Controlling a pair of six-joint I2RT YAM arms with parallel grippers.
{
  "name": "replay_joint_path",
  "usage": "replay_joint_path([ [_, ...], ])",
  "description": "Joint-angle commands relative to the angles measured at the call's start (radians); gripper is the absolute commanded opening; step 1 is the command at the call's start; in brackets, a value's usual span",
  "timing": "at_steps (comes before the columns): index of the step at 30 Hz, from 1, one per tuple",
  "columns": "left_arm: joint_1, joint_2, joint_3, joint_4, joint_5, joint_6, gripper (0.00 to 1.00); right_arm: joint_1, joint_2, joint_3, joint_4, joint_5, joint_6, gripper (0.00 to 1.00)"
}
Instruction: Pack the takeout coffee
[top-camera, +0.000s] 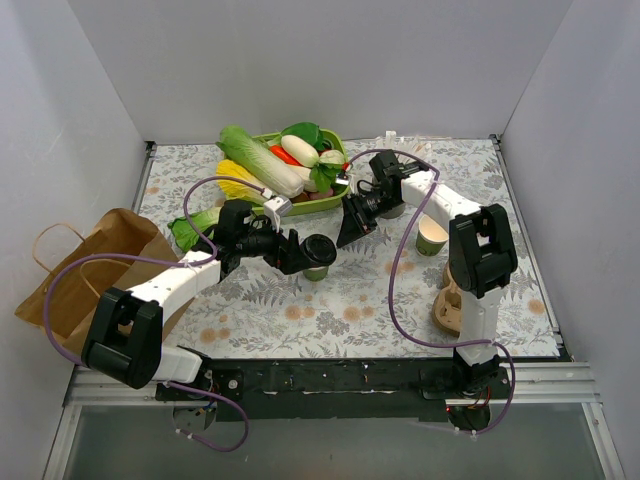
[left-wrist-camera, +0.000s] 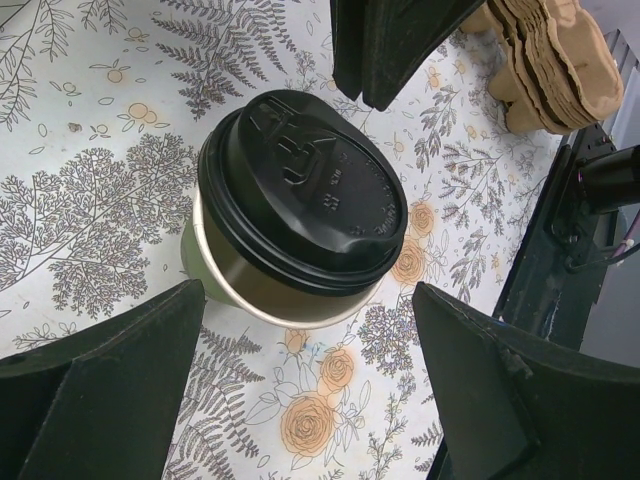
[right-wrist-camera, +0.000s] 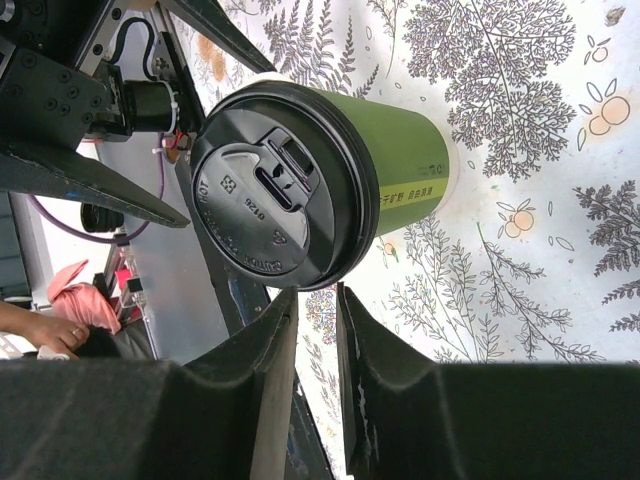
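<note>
The takeout coffee (top-camera: 318, 253), a dark-green cup with a black lid, stands upright mid-table. My left gripper (top-camera: 298, 252) is open, its fingers reaching either side of the cup from the left without touching it. In the left wrist view the cup (left-wrist-camera: 300, 190) sits just ahead of the spread fingers (left-wrist-camera: 110, 390). My right gripper (top-camera: 353, 232) is shut and empty, just right of and behind the cup. In the right wrist view the cup (right-wrist-camera: 330, 175) stands just past the closed fingertips (right-wrist-camera: 275, 340).
A brown paper bag (top-camera: 95, 265) lies open at the table's left edge. A green basket of vegetables (top-camera: 290, 165) sits at the back. A lidless green cup (top-camera: 432, 237) stands right of centre. Stacked pulp cup carriers (top-camera: 448, 300) are near the right arm's base.
</note>
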Motion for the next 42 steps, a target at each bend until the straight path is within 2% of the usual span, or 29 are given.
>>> replay_joint_path([
  [1, -0.002, -0.024, 0.024, 0.013, 0.018, -0.001, 0.86, 0.009, 0.007, 0.047, -0.007, -0.003, -0.013, 0.3],
  [27, -0.002, -0.028, 0.012, 0.009, 0.002, 0.008, 0.86, 0.065, 0.047, 0.099, 0.009, -0.023, 0.002, 0.32],
  [42, -0.002, -0.05, 0.024, -0.053, 0.009, 0.051, 0.86, 0.071, 0.025, 0.119, 0.002, 0.032, -0.013, 0.33],
])
